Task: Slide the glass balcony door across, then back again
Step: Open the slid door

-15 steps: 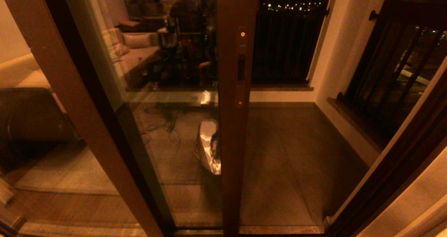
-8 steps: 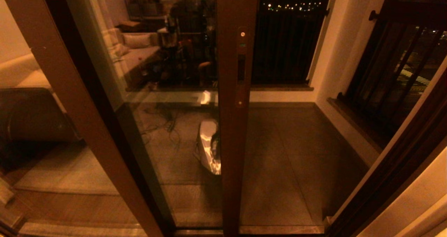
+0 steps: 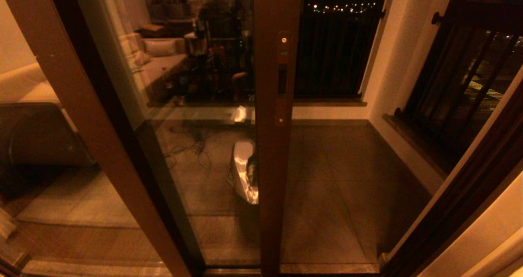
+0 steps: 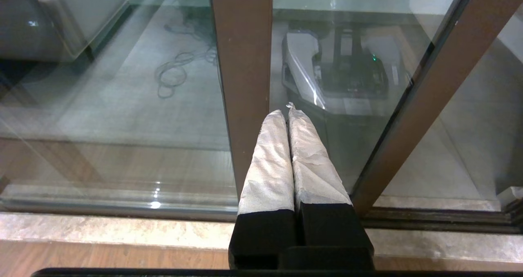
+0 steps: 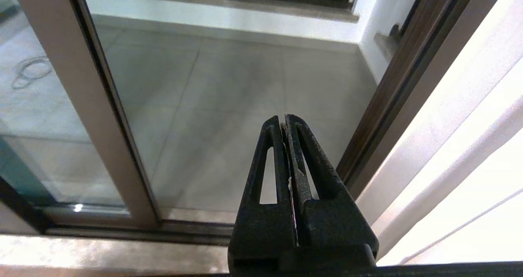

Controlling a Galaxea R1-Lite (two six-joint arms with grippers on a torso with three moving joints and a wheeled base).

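Both grippers hang low with jaws pressed together, empty. Ahead of the left gripper (image 4: 288, 112) the glass balcony door (image 3: 276, 146) stands upright, long axis vertical; the right gripper (image 5: 284, 119) faces the gap beside its handle rail.

**Almost nothing moves in the last second**

The only differences lie in the pane of the glass door (image 3: 196, 154), to the left of its handle rail (image 3: 278, 166). High up and just left of the rail, the dark reflected shapes (image 3: 222, 11) have a slightly altered outline. Far to the left of the rail, the edge of the dark rounded bulk (image 3: 41, 134) has stayed where it was a second ago. The pale step (image 3: 6, 224) at the bottom corner has not moved either.
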